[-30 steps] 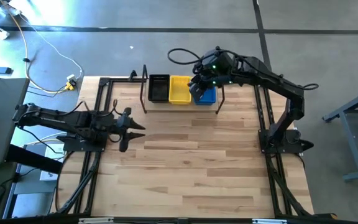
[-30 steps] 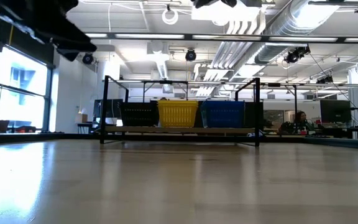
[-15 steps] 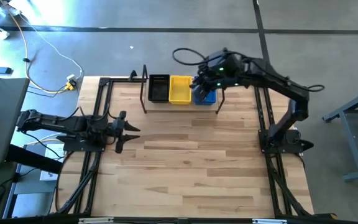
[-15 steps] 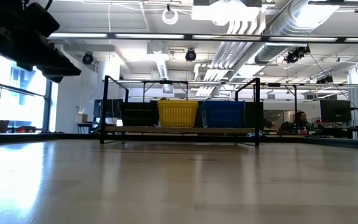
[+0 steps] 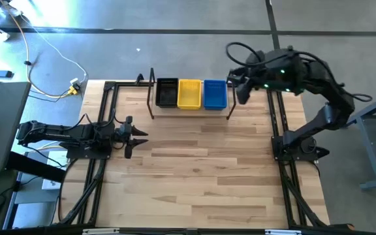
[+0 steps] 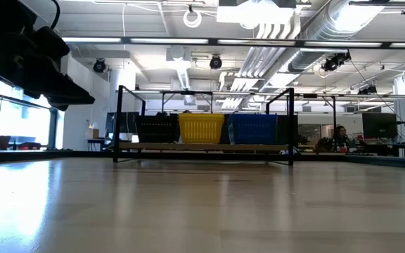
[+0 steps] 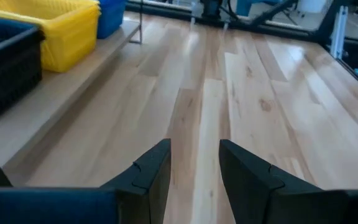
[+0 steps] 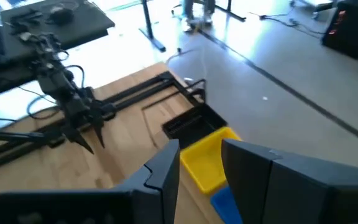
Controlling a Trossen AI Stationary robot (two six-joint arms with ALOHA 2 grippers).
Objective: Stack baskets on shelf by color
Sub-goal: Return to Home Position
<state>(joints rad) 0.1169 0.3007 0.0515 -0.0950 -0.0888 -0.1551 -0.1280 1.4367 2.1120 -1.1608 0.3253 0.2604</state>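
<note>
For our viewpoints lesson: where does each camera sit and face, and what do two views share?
High view: overhead, facing down at the table; shows left gripper and right gripper.
Low view: tabletop height, facing the shelf; one dark arm shows.
Left wrist view: at left gripper, facing across the table; own open fingers show.
Right wrist view: raised beside the shelf, facing the left arm; own open fingers show.
All four share the yellow baskets.

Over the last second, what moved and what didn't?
The right gripper pulled away from the blue baskets and swung right, past the shelf's end, fingers open and empty. The left gripper drew back slightly toward the table's left edge. The black baskets, yellow baskets and blue ones stayed put.
</note>
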